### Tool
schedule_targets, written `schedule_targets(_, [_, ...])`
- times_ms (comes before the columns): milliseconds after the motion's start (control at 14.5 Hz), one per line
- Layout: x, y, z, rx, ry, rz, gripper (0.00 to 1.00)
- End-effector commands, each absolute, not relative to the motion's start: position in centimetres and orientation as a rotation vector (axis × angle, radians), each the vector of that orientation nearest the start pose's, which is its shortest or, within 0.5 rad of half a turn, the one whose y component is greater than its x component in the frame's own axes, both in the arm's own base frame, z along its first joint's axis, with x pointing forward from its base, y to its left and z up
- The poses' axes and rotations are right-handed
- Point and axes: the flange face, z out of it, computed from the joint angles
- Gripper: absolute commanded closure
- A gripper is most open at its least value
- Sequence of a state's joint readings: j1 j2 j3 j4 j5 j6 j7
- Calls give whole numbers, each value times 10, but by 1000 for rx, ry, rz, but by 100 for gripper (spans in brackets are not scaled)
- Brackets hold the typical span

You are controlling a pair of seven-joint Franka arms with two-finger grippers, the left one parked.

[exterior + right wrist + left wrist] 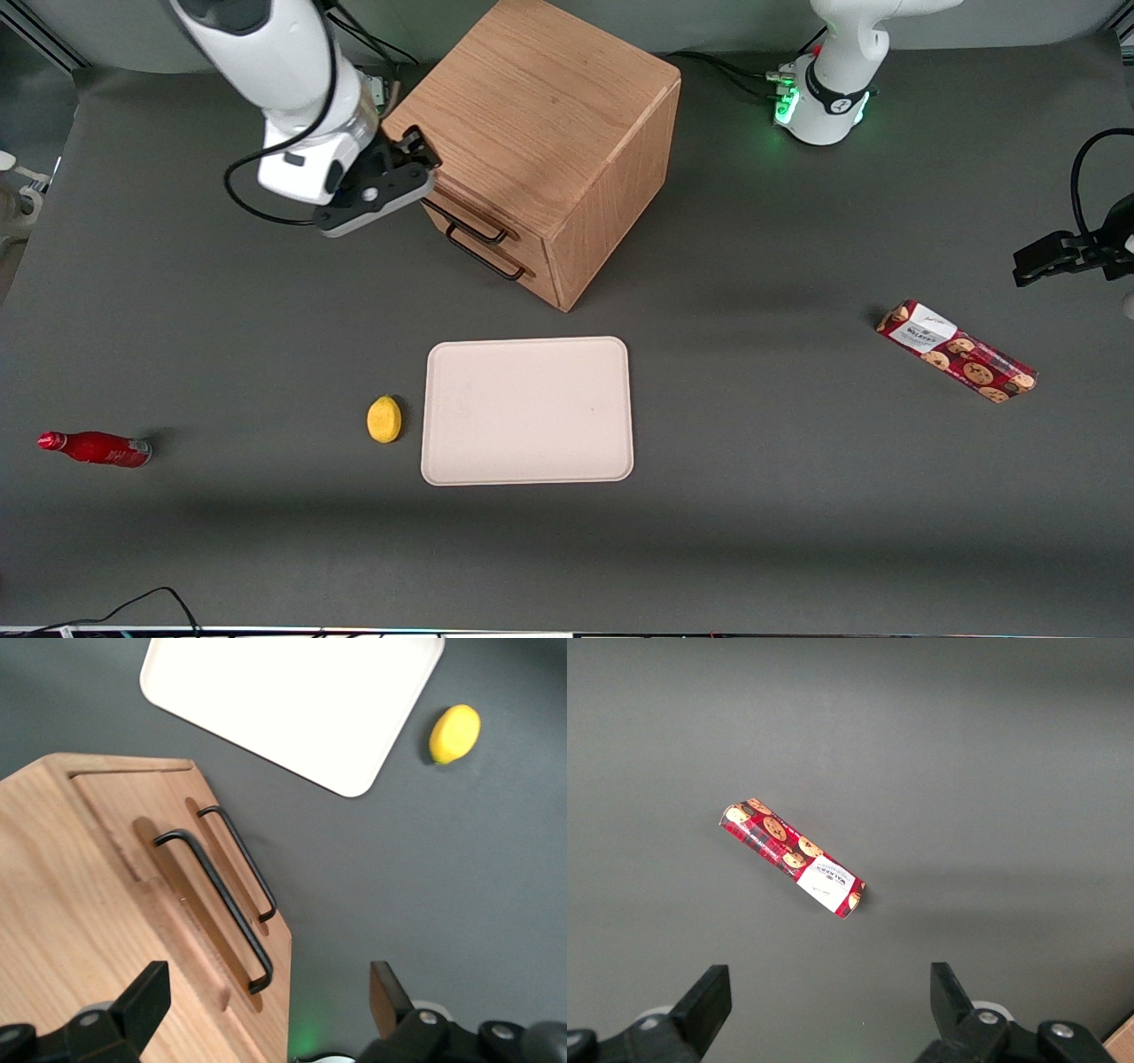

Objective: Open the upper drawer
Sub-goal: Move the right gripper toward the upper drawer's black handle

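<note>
The oak cube cabinet [540, 115] stands toward the working arm's end of the table, with both drawers shut. The upper drawer [447, 206] has a thin black bar handle [468, 225], which also shows in the right wrist view [217, 904]. The lower drawer's handle [485, 259] sits just below it and also shows in the right wrist view [241, 864]. My right gripper [418, 152] is open and empty. It hovers well above the cabinet's drawer side, higher than its top edge. In the right wrist view one end of the upper handle shows between the fingers, but lies well below them.
A cream tray [528, 410] lies nearer the front camera than the cabinet, with a lemon [384, 418] beside it. A red bottle [96, 448] lies at the working arm's end. A cookie box [957, 351] lies toward the parked arm's end.
</note>
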State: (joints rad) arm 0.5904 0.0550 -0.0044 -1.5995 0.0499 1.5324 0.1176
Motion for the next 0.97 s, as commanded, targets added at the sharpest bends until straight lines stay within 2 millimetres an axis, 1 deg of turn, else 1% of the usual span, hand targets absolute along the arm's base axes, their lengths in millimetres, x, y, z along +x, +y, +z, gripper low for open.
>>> schedule_targets(0, [457,331,575,-3024,-782,229,0])
schedule_targets(69, [454,337,574,-3020,-803,231,0])
schedule_targets(207, [452,340,574,-3005,-852,231,0])
schedule_targets(345, [456,334,572,-2961,-899,246,0])
schedule_targets(414, [462,325,571,-2903,-906,264,0])
schedule_targets(552, [477,308,561,-2801,-929,304,0])
schedule_targets(621, [483,303,556,-2794,-927,313,0])
schedule_targets(690, [485,302,551,-2787,-937,326,0])
schedule_targets(897, [489,300,526,-2773,-965,389,0])
